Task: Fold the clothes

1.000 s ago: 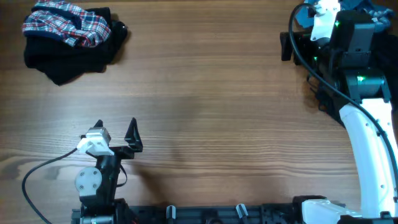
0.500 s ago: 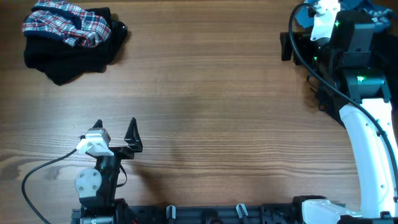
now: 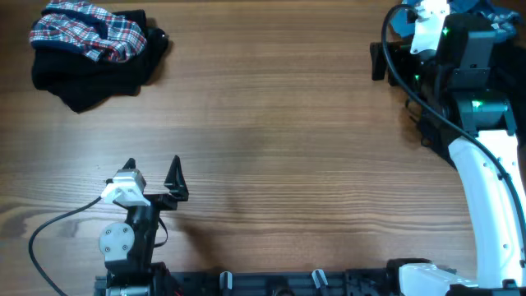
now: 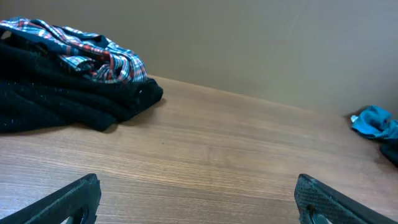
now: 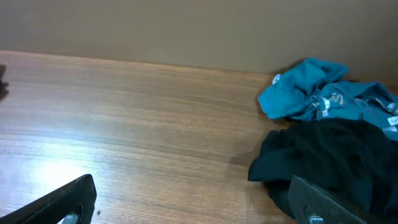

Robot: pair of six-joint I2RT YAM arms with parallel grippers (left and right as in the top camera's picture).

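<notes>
The red, navy and white plaid garment (image 3: 86, 33) lies crumpled on a black garment (image 3: 90, 78) at the table's far left; both show in the left wrist view, the plaid one (image 4: 93, 53) on the black one (image 4: 56, 93). A blue garment (image 5: 317, 93) and another black garment (image 5: 329, 162) lie at the far right. In the overhead view the right arm covers most of the blue garment (image 3: 401, 20). My left gripper (image 3: 152, 177) (image 4: 199, 202) is open and empty near the front edge. My right gripper (image 3: 394, 57) (image 5: 199, 205) is open and empty, its right finger beside the black garment.
The wooden table (image 3: 271, 140) stretches between the two piles. A plain wall (image 4: 249, 37) stands behind the table's far edge. The right arm's white link (image 3: 489, 189) and cables run along the right side.
</notes>
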